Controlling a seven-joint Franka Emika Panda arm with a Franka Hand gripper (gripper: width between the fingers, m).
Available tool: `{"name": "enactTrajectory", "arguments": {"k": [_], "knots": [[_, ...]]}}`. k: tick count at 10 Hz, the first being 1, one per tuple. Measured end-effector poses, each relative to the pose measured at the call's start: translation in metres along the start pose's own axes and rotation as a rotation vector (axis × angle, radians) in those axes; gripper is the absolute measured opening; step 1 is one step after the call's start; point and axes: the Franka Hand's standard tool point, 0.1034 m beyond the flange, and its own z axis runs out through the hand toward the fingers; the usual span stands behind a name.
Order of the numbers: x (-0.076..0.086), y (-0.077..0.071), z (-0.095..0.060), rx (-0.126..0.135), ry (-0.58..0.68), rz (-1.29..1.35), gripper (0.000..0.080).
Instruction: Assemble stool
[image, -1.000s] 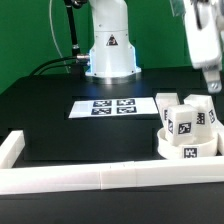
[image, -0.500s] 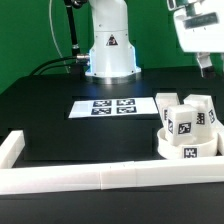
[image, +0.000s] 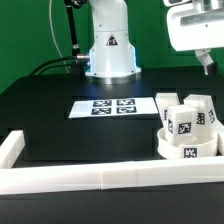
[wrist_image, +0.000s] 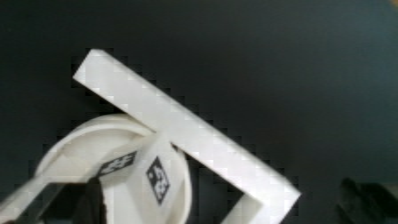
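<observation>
Gripper (image: 205, 67) at upper right of the exterior frame, raised clear above the parts; jaws wide apart, holding nothing. Seat (image: 187, 148) sits at lower right on the black surface (image: 60, 105), against the border rail (image: 100, 178). Three legs (image: 186, 120) stand upright on the seat, tags facing out. Marker board (image: 103, 106) lies mid-frame, apart from the stool. Wrist view: seat (wrist_image: 98, 150) against the rail (wrist_image: 178, 120).

One round seat (image: 186, 150), three tagged legs (image: 182, 124), one border rail (image: 80, 177), one marker board (image: 112, 107)
</observation>
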Motion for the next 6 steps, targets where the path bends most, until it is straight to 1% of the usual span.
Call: {"name": "enactTrajectory", "arguments": {"k": [2, 3, 4, 5, 6], "knots": [[0.0011, 0.0009, 0.0001, -0.001, 0.000, -0.109, 0.0649], [0.0014, 0.0013, 0.0004, -0.008, 0.004, -0.201, 0.0649], [0.0024, 0.0004, 0.0016, -0.045, 0.021, -0.418, 0.0649], [0.0074, -0.0026, 0.0040, -0.051, 0.020, -0.585, 0.0649], [0.0082, -0.0054, 0.0084, -0.069, 0.009, -0.724, 0.0649]]}}
